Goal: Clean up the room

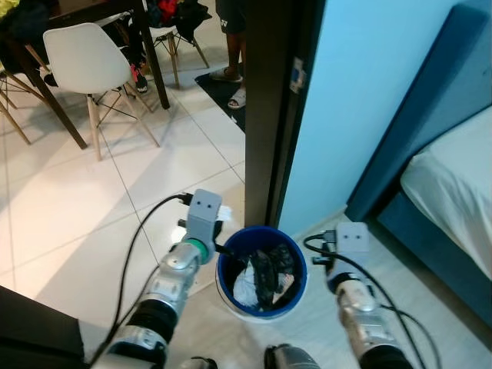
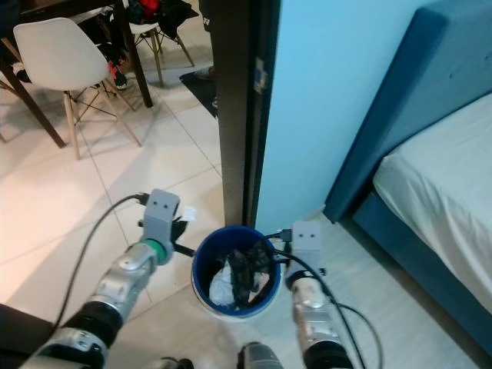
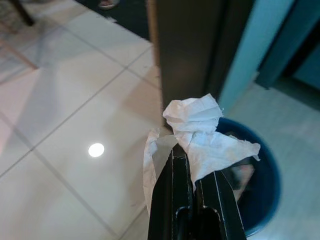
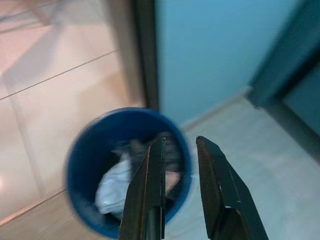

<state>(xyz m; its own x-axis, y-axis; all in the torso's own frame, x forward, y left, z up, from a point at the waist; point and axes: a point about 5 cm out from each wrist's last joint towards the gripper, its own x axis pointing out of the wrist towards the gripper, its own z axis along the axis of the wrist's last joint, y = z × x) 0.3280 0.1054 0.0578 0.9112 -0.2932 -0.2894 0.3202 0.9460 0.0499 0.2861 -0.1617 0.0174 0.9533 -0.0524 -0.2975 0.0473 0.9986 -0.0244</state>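
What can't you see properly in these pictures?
- Bottom of the blue bin: hidden under the trash inside, head views.
- What the trash is: blurred in the right wrist view.
- Person by the table: cut off by the top edge, legs and feet visible.
- Left end effector: partly covered by the crumpled tissue it grips.

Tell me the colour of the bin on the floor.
The bin is blue, with a paler band at its base; the left eye view shows it best.

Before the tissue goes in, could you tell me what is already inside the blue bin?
The blue bin holds crumpled white paper and dark, tangled rubbish. Anything beneath that pile, and the bin's bottom, is covered.
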